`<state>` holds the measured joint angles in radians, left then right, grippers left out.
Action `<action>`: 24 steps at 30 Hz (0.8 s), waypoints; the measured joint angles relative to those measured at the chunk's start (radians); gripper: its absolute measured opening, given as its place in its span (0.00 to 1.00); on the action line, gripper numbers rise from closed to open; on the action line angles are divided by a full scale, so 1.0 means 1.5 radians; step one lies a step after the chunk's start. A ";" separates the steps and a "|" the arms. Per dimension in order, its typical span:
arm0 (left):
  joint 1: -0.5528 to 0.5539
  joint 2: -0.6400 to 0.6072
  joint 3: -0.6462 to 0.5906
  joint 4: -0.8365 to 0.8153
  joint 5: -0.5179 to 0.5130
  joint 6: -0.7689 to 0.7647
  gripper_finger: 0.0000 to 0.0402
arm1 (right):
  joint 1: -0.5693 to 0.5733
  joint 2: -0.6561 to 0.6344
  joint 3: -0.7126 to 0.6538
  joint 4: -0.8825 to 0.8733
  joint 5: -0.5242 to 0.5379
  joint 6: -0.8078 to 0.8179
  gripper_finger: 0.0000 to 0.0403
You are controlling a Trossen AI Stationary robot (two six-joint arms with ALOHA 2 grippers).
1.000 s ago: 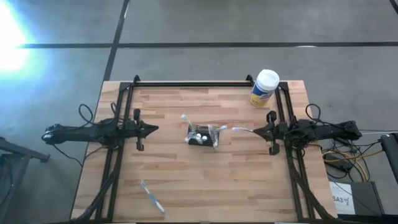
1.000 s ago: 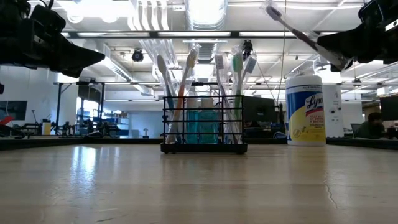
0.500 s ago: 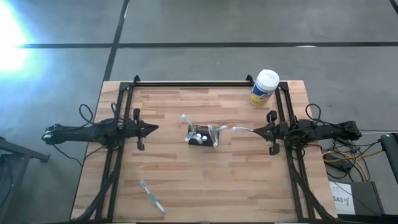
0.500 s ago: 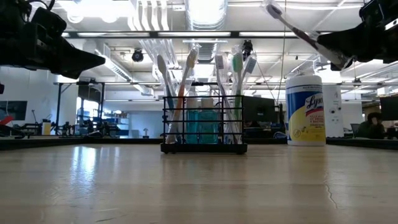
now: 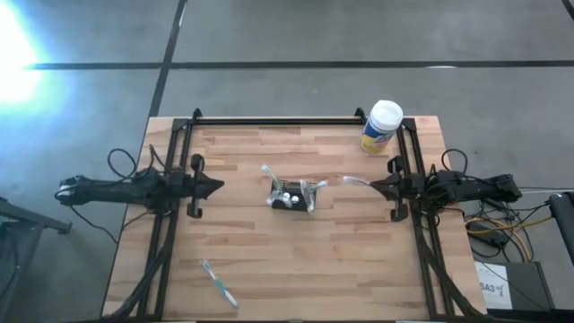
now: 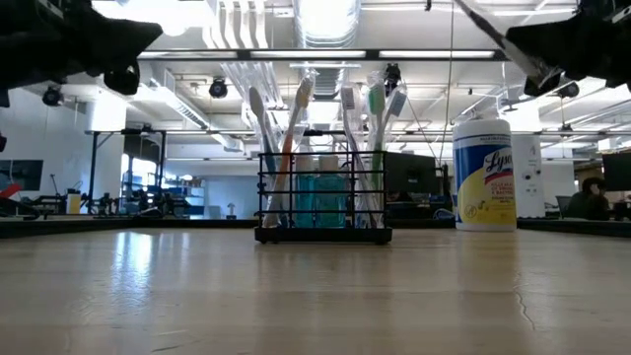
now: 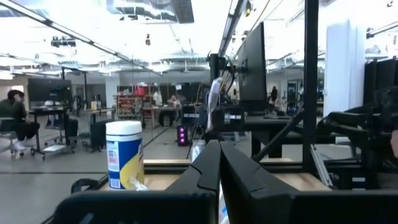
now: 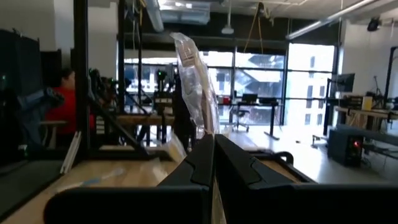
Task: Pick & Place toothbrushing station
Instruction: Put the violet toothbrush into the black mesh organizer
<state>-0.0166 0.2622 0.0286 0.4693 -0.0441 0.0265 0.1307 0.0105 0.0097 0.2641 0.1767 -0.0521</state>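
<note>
The toothbrushing station (image 5: 291, 197) (image 6: 322, 202) is a small black mesh box that stands on its base at mid-table, with several toothbrushes upright in it. My right gripper (image 5: 373, 187) (image 8: 213, 144) hovers to its right, shut on a clear-wrapped toothbrush (image 5: 352, 181) (image 6: 483, 22). To the station's left my left gripper (image 5: 220, 187) (image 7: 219, 155) hovers shut with nothing in it. Both grippers point slightly upward, well above the table. Another toothbrush (image 5: 218, 283) lies flat near the front left. My right gripper pinches the wrapped toothbrush between its two fingers, low on its length (image 8: 205, 127). The fingers come from the table's right side, tipped a little upward, and lie along the brush. The brush juts out past the fingertips, slanting up toward mid-table, clear of everything.
A white-lidded round canister with a yellow label (image 5: 381, 127) (image 6: 484, 176) stands at the far right corner. The arms' black frame rails (image 5: 179, 152) run along the left, right and far edges. Bare wood lies in front of the station.
Both grippers have tipped upward. The left one has also risen and drawn back slightly toward the table's left edge. The toothbrush in the right gripper has swung up with it, its free end now higher. The station has kept still.
</note>
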 joint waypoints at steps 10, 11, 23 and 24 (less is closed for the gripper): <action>0.000 0.238 0.171 0.008 -0.022 0.049 0.06 | 0.000 0.011 0.000 0.092 -0.039 -0.008 0.02; 0.000 0.263 0.192 0.008 -0.024 0.052 0.08 | 0.000 0.015 0.001 0.099 -0.045 -0.013 0.02; 0.000 0.496 0.392 0.008 -0.012 0.091 0.32 | 0.000 0.139 0.072 0.133 -0.073 -0.030 0.02; 0.000 0.515 0.404 0.005 -0.007 0.097 0.34 | 0.000 0.158 0.082 0.133 -0.073 -0.033 0.02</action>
<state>-0.0162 1.0340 0.6346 0.4770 -0.0540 0.1726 0.1307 0.2481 0.1328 0.4639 0.0666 -0.1016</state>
